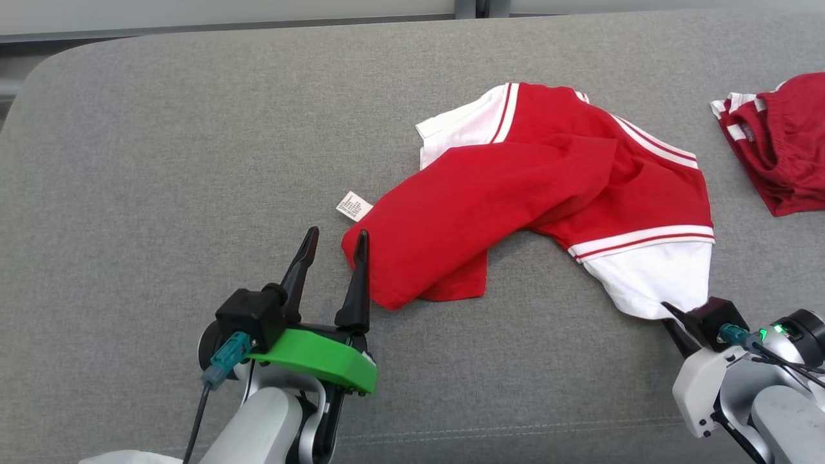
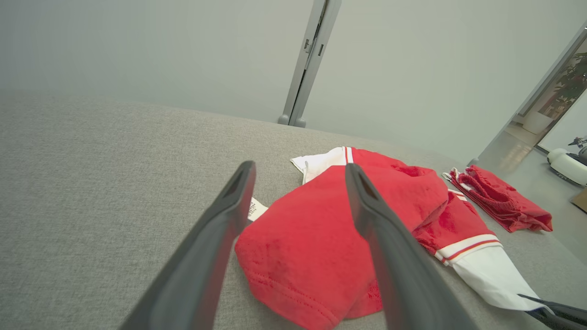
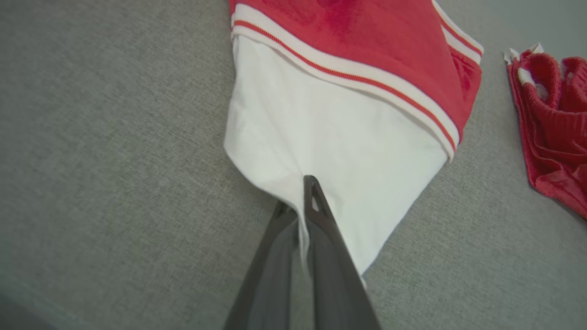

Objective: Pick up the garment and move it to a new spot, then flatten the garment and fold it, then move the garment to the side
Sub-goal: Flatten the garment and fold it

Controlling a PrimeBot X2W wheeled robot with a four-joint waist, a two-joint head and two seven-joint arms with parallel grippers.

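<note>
The garment (image 1: 515,187) is a red shirt with white, red-striped sleeves, lying crumpled on the grey cushion (image 1: 161,161). A white care label (image 1: 354,206) sticks out at its left. My left gripper (image 1: 335,238) stands open just left of the shirt's near red corner (image 2: 293,256), the fabric showing between the fingers (image 2: 220,238) in the left wrist view. My right gripper (image 1: 670,314) is shut on the edge of the near white sleeve (image 3: 330,137); the cloth is pinched between its fingers (image 3: 316,206) and pulled taut toward them.
A second red garment (image 1: 776,145) with white trim lies bunched at the cushion's right edge, also seen as a red heap (image 3: 555,123) in the right wrist view. Grey cushion stretches bare to the left and behind. A wall and door frame (image 2: 307,64) stand beyond.
</note>
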